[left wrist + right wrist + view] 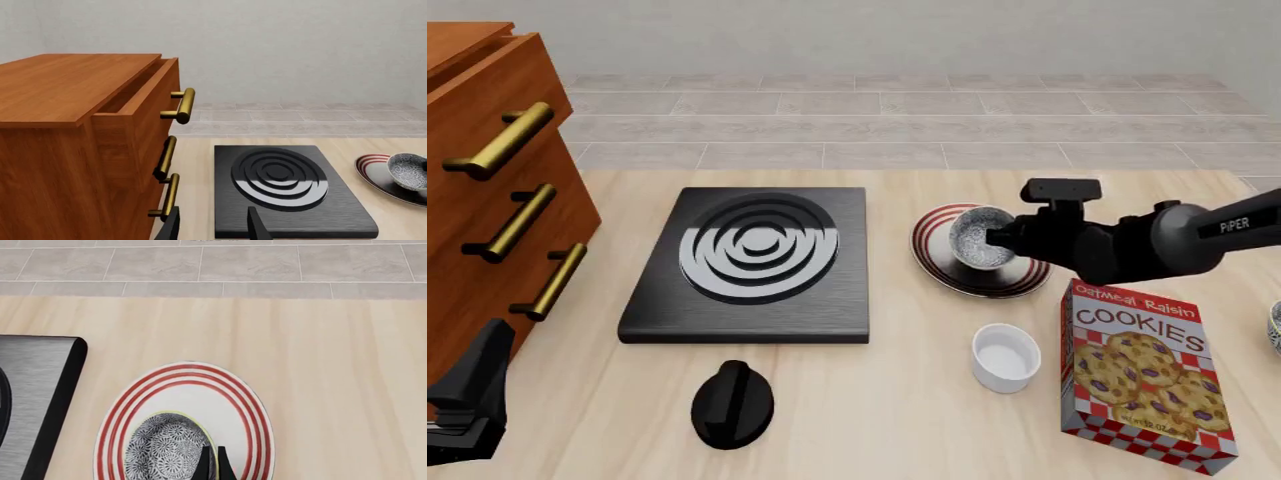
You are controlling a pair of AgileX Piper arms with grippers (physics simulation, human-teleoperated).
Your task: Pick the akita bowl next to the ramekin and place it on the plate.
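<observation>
The speckled akita bowl is over the red-ringed plate, right of the stove; I cannot tell whether it rests on the plate or hangs just above it. My right gripper is shut on the bowl's right-hand rim. In the right wrist view the two fingers pinch the rim of the bowl inside the plate. The white ramekin stands nearer me, below the plate. My left gripper is open and holds nothing, low beside the cabinet. From there the bowl shows on the plate.
A black square stove lies mid-table, with a black knob-like piece in front of it. A wooden cabinet with brass handles stands at the left, its top drawer ajar. A cookies box stands right of the ramekin. Something speckled peeks in at the right edge.
</observation>
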